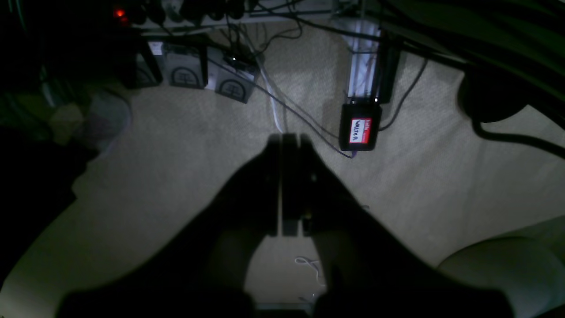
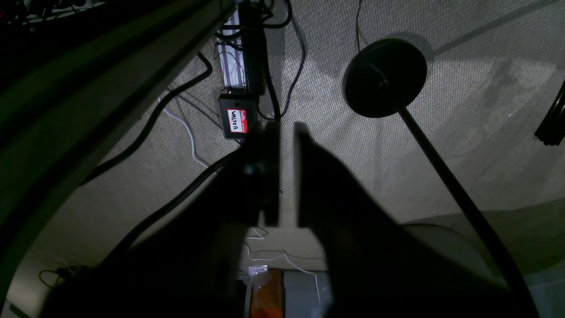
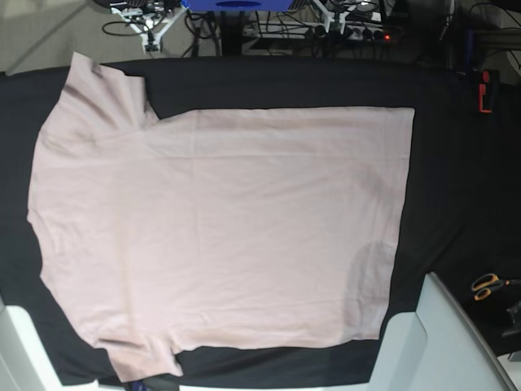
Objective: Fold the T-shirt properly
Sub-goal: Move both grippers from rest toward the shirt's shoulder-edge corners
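Base view: T-shirt flat on black cover, scissors at its edge. Left gripper and right gripper closed, empty, over carpet.

T-shirt unobstructed, scissors at edge

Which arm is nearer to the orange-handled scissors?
Left. The left arm sits closer to the scissors; the right arm is at the opposite corner, across the T-shirt.
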{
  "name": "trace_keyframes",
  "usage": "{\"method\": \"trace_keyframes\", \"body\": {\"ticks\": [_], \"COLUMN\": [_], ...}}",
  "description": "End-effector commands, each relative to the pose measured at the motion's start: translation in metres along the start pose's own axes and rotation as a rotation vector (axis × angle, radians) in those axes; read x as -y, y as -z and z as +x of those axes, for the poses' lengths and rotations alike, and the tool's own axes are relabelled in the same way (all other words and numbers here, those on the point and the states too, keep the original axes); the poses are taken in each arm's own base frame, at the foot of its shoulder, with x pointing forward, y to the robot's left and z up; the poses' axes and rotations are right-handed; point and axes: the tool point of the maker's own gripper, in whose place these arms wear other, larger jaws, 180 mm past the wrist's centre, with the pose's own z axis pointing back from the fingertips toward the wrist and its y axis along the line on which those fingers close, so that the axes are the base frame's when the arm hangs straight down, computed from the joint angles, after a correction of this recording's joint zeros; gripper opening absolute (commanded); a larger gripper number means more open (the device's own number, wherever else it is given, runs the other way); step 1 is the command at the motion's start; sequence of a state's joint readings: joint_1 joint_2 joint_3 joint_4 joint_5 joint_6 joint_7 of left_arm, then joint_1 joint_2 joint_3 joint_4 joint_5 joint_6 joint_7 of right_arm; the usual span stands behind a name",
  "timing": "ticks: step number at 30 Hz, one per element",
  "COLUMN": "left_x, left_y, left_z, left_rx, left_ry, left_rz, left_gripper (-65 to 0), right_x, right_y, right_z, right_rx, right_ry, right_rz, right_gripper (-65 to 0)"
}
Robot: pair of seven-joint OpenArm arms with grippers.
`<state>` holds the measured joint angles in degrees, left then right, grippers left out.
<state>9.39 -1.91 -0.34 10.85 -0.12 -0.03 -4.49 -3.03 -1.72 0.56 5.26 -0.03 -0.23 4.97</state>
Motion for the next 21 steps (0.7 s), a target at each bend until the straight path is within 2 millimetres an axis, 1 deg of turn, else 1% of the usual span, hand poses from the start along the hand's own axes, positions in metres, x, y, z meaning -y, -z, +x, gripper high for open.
{"method": "trace_keyframes", "body": {"ticks": [1, 14, 18, 21], "left_x": [-0.0018, -0.0018, -0.0018, -0.0018], "left_y": [-0.0004, -0.0005, -0.0005, -0.0005], "left_z": [-0.0018, -0.0019, -0.0019, -0.0019], "left_rx": [0.001, 0.004, 0.004, 0.004], "left_ry": [-0.003, -0.003, -0.003, -0.003], "left_rz": [0.003, 0.003, 0.003, 0.003], "left_gripper": [-65.0, -65.0, -65.0, -65.0], "right_x": [0.0016, 0.0025, 0.0015, 0.0014], "right_y": [-0.0002, -0.0005, -0.0007, -0.001], "right_z": [-0.0067, -0.0123, -0.0054, -0.0096], "right_rx": [-0.005, -0.011, 0.039, 0.041], "right_ry": [0.006, 0.003, 0.003, 0.003], "right_rz": [-0.005, -0.006, -0.004, -0.004], "right_gripper": [-65.0, -64.8, -64.8, -64.8]}}
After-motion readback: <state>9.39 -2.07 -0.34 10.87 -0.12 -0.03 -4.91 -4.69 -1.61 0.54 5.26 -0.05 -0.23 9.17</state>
